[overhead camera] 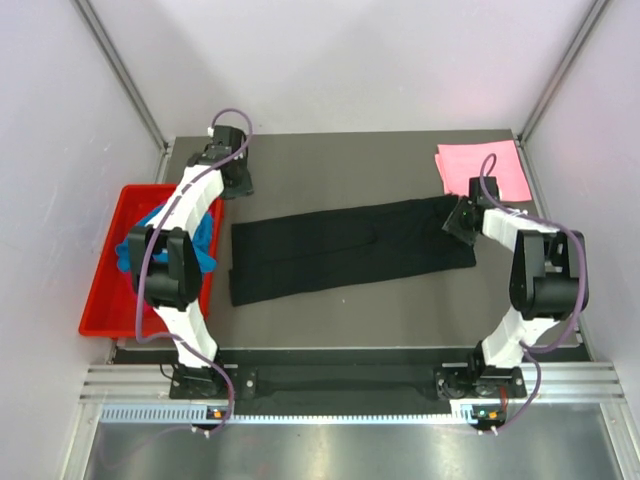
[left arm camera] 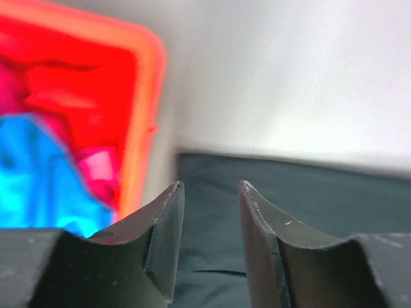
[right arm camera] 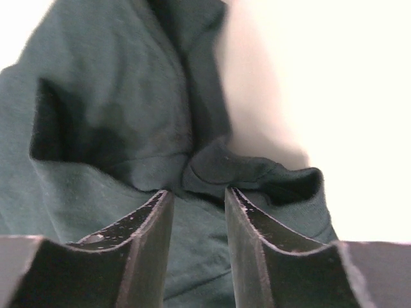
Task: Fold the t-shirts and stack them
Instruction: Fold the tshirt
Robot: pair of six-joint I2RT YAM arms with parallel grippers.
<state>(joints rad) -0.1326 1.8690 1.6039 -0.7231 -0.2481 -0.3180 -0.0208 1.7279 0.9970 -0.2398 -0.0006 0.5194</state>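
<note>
black t-shirt [overhead camera: 345, 250]: lying as a long folded strip across the middle of the surface [overhead camera: 400, 160], running left to right
light pink t-shirt [overhead camera: 482, 168]: lying folded flat at the far right corner
turquoise t-shirt [left arm camera: 32, 173], magenta t-shirt [left arm camera: 99, 167]: sitting bunched in the red tray [overhead camera: 105, 290] at the left edge
left tool [left arm camera: 210, 186]: released, gripping nothing, hovering by the strip's left end
right tool [right arm camera: 198, 192]: released, narrow gap, hanging over the strip's rumpled right end; can't tell if it's touching the cloth

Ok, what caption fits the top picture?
Black t-shirt folded into a long strip; folded pink t-shirt at far right.
</note>
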